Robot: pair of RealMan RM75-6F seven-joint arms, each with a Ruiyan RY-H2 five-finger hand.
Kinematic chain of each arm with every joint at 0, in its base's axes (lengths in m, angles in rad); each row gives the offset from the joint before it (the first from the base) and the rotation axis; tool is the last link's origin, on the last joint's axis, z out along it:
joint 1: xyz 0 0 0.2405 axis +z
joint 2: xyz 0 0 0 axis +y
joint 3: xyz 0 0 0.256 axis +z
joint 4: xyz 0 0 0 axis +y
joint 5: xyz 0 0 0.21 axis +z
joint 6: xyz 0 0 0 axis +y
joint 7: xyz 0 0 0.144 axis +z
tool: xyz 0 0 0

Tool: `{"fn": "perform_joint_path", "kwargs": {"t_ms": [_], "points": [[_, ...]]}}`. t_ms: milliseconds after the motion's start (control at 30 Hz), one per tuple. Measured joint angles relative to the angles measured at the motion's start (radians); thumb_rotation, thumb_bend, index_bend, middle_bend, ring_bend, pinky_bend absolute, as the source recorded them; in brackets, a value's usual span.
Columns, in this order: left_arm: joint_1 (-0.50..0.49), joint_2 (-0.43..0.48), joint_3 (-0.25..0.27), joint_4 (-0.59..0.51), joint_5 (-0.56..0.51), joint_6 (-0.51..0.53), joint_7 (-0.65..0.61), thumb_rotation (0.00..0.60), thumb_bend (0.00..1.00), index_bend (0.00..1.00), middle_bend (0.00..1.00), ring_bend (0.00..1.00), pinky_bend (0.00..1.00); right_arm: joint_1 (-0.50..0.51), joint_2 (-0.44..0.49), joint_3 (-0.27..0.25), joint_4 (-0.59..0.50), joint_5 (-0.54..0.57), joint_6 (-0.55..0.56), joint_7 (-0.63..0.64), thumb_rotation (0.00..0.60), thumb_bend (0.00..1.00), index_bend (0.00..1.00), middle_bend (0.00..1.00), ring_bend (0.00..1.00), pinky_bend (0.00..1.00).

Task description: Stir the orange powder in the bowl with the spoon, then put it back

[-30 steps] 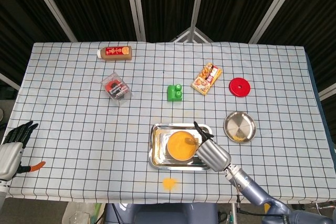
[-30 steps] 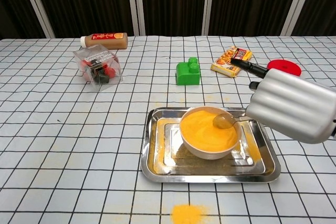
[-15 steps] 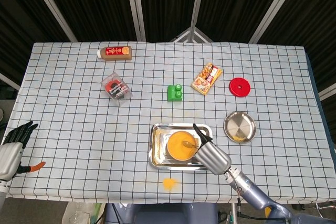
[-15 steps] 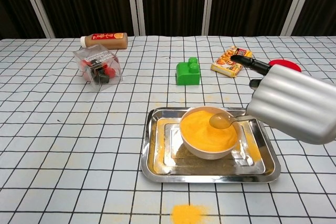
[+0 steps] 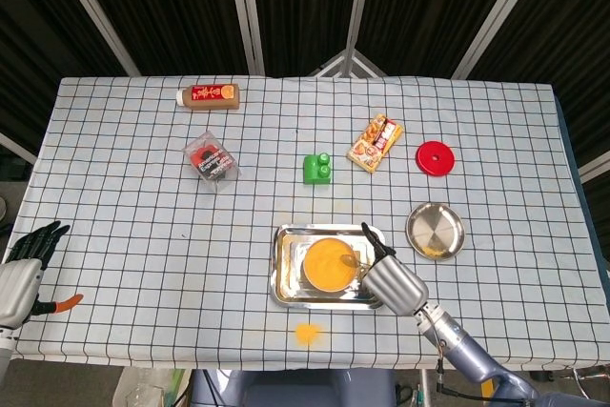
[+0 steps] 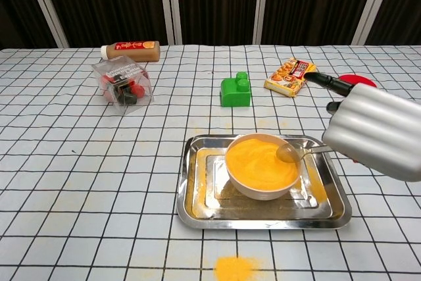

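Observation:
A white bowl (image 6: 261, 184) (image 5: 327, 265) full of orange powder stands in a steel tray (image 6: 197, 197) (image 5: 284, 274) near the table's front. My right hand (image 6: 376, 134) (image 5: 393, 278) holds a metal spoon (image 6: 297, 153) by its handle. The spoon's bowl sits at the right rim of the bowl, just over the powder. In the head view my left hand (image 5: 21, 272) hangs off the table's left front corner, fingers spread, holding nothing.
A spill of orange powder (image 6: 235, 268) lies in front of the tray. A small steel dish (image 5: 435, 232) sits right of the tray. Farther back are a green block (image 6: 235, 90), a snack box (image 6: 288, 76), a red lid (image 5: 435, 157), a clear box (image 6: 122, 83) and a brown bottle (image 6: 130, 50).
My right hand has drawn back to the right, carrying the spoon's bowl from the right half of the powder to the bowl's right rim. The left hand has stayed still.

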Motion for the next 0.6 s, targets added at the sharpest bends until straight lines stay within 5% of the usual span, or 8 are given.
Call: {"fn": "perform_joint_path", "kwargs": {"t_ms": [300, 600], "points": [[0.000, 0.001, -0.003, -0.002, -0.001, 0.002, -0.006, 0.600, 0.00, 0.00, 0.00, 0.00, 0.00, -0.027, 0.059, 0.095, -0.021, 0.094, 0.085, 0.045, 0.600, 0.94, 0.95, 0.83, 0.56, 0.02], [0.005, -0.016, -0.022, 0.019, 0.043, 0.067, -0.032, 0.600, 0.00, 0.00, 0.00, 0.00, 0.00, -0.096, 0.080, 0.122, 0.077, 0.251, 0.111, 0.114, 0.600, 0.94, 0.95, 0.83, 0.56, 0.02]]}}
